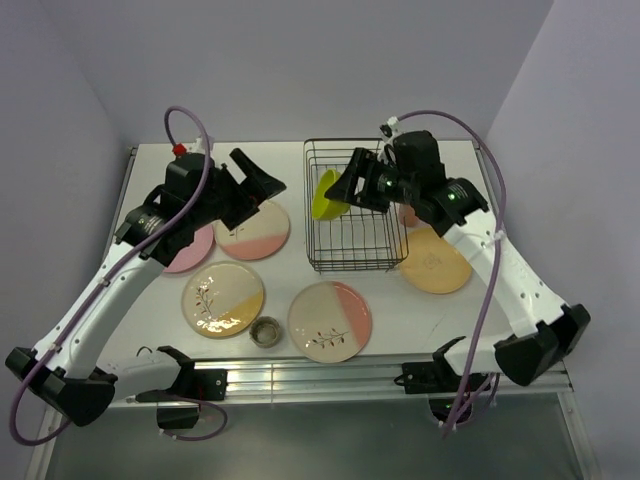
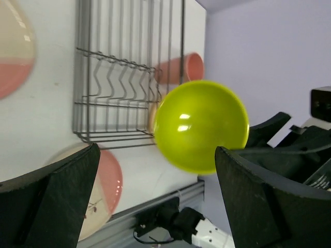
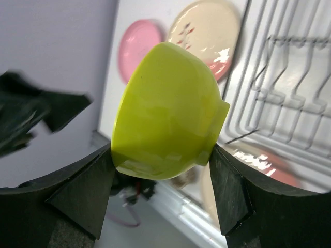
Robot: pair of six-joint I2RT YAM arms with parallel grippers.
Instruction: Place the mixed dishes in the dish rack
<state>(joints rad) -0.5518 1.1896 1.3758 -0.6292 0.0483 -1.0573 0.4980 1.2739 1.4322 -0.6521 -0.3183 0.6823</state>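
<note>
My right gripper [image 1: 342,192] is shut on the lime-green bowl [image 1: 326,195]. It holds the bowl tilted on its side above the left edge of the black wire dish rack [image 1: 355,215]. In the right wrist view the bowl [image 3: 168,113] sits squeezed between both pads, foot to rim. My left gripper [image 1: 262,176] hangs open just left of the bowl, clear of it. In the left wrist view the bowl [image 2: 201,126] floats beyond the spread fingers [image 2: 57,196]. The rack [image 2: 129,77] holds no dishes. A salmon-pink tumbler [image 2: 178,67] stands beyond the rack.
On the table lie a plain pink plate [image 1: 188,250], a cream-and-pink plate [image 1: 255,230], a cream-and-yellow sprig plate [image 1: 223,299], a second cream-and-pink sprig plate [image 1: 330,320] and an orange-yellow plate [image 1: 436,262]. A tiny grey cup [image 1: 266,331] stands near the front edge.
</note>
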